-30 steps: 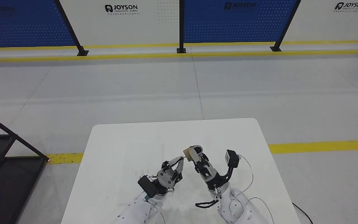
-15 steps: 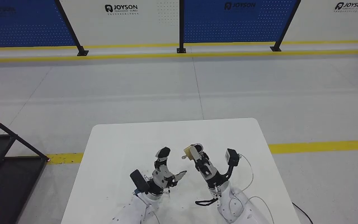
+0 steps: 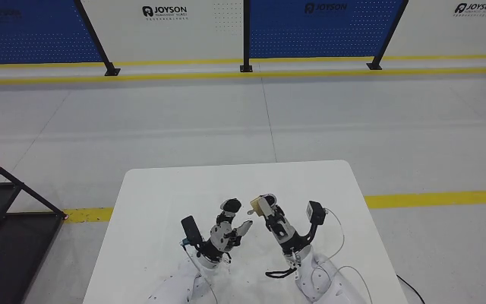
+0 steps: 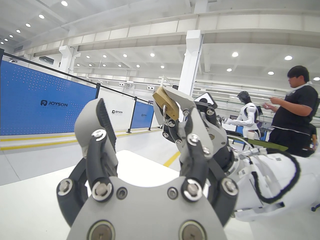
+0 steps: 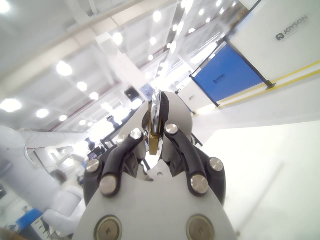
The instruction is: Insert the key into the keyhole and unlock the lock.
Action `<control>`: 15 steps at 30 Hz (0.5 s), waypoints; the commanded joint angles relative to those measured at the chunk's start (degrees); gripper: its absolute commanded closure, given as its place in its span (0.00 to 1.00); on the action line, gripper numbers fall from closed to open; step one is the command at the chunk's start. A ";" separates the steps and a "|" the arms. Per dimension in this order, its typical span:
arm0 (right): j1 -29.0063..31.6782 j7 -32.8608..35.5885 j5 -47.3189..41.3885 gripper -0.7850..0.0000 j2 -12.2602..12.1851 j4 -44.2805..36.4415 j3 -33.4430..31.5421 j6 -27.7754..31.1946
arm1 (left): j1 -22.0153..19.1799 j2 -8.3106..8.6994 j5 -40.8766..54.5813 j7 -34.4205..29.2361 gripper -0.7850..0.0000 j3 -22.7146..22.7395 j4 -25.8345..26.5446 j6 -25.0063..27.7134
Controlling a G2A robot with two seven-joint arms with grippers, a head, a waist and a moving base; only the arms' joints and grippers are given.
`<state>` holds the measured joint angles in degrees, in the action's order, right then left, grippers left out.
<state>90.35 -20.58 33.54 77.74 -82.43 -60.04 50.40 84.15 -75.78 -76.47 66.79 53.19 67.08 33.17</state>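
Observation:
A brass padlock (image 3: 258, 204) is held up above the white table (image 3: 167, 197), with my right gripper (image 3: 263, 207) shut on it. The right wrist view has the padlock (image 5: 153, 141) edge-on between that gripper's (image 5: 156, 116) pads. My left gripper (image 3: 236, 218) stands open just left of the lock, a small gap away, with nothing between its fingers. In the left wrist view the padlock (image 4: 165, 102) with its silver shackle sits beyond my open left gripper (image 4: 145, 126), pinched by the other arm's fingers (image 4: 181, 98). I cannot make out the key.
Both arms rise from the near edge of the table, close together at its middle. A black frame (image 3: 23, 201) stands on the floor to the left. Blue and white barrier panels (image 3: 319, 30) line the far side of the floor.
My left gripper was at the padlock a second ago. It has opened and pulled back to the left. The right gripper and padlock have stayed put.

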 commanded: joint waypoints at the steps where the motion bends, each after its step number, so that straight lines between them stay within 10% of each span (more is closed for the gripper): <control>1: 0.04 0.06 -0.02 1.00 0.02 -0.03 -0.04 -0.14 | 0.27 0.08 -0.24 -0.25 0.68 -0.02 0.56 -0.04; 15: 0.16 0.57 0.37 1.00 0.14 -0.17 -0.10 -0.11 | 0.19 0.08 -2.03 -2.09 0.75 -0.75 1.31 -3.23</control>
<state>90.50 -20.03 33.87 77.87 -82.58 -60.14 50.31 84.37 -75.69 -78.56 64.70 52.52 68.44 29.97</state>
